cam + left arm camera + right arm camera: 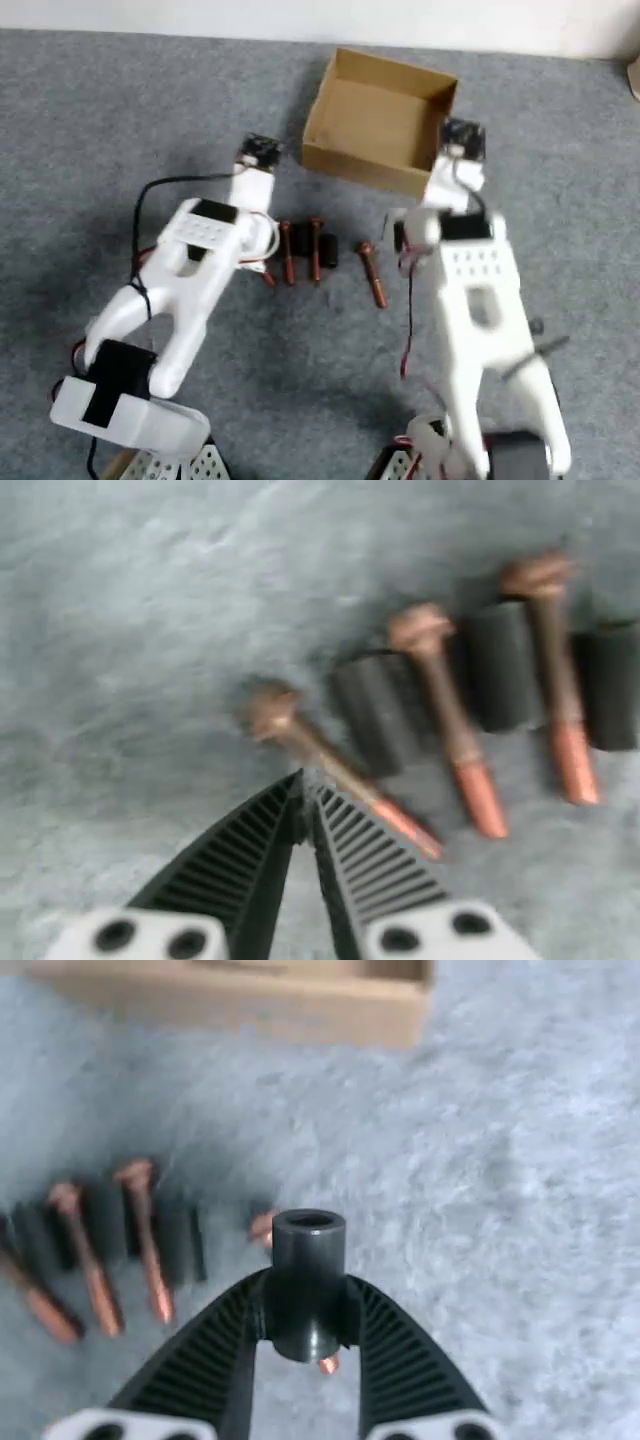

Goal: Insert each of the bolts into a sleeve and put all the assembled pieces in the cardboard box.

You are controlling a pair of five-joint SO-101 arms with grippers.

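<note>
Sleeve (308,1250) sits gripped in right hand (306,1298); left hand (304,788) closed beside 1 bolt (274,710).

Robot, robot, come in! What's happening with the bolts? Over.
Right gripper shut on sleeve. Left gripper shut, tips over a bolt. Other bolts lie on carpet.

We look down from high over the whole table (80,120), our two wrist views sit close above it, facing down, all three sharing the row of bolts (288,255).
</note>
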